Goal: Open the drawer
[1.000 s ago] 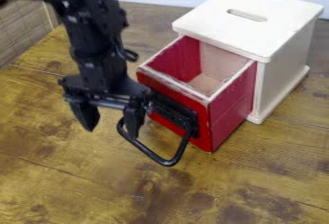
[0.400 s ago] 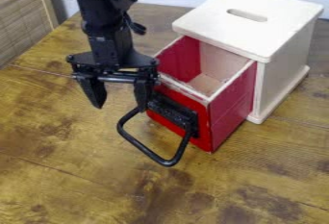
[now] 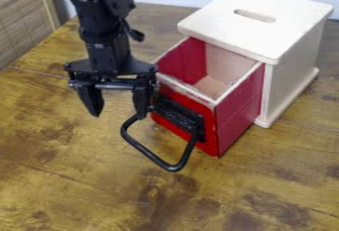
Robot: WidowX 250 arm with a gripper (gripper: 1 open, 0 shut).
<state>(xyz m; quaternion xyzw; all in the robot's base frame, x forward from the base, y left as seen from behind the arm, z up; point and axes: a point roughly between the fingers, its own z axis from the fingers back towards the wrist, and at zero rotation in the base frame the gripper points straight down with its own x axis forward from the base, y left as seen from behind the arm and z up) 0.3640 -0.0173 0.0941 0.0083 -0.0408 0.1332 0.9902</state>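
One drawer (image 3: 212, 101), one loop handle (image 3: 157, 143), one claw (image 3: 117, 103) spread apart, empty.

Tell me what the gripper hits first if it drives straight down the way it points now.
Probably the wooden table. The open gripper points down just left of the drawer and its loop handle; depth is unclear, so the right finger might clip the handle.

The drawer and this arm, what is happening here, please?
A robot arm is working at a red drawer that slides out of a pale wooden box on a wooden table. The drawer is already pulled well out, so its wooden inside shows. The gripper points down, open and empty, just left of the drawer's front, above the black loop handle. It holds nothing; whether a finger touches the front plate cannot be told.
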